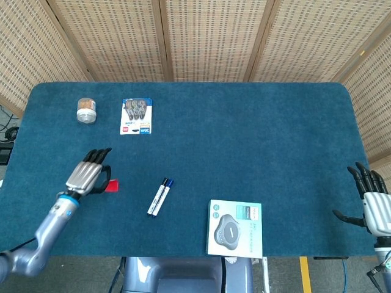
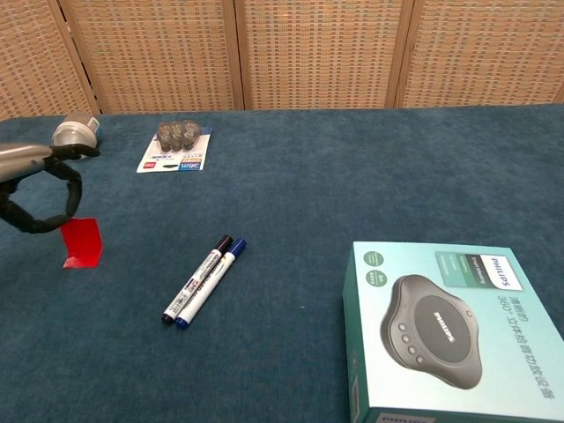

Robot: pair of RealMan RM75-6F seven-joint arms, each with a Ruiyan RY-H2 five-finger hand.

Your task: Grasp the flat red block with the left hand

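Progress looks well advanced: the flat red block (image 2: 81, 242) hangs tilted from the fingertips of the left hand (image 1: 87, 175), one end pinched and raised, though whether the low end is off the table (image 1: 244, 134) cannot be told from either view. By my judgement the grasp is made, and what remains is to lift clear and show the pinch is firm. From the table's centre the block sits at about eight o'clock, about halfway to the left edge. The right hand (image 1: 374, 201) hangs off the table at four o'clock, fingers spread and holding nothing. Counted: one red block, two markers (image 2: 203, 279) lying side by side, one boxed speaker (image 2: 449, 330), one blister pack (image 1: 136, 115) and one small jar (image 1: 87, 110).
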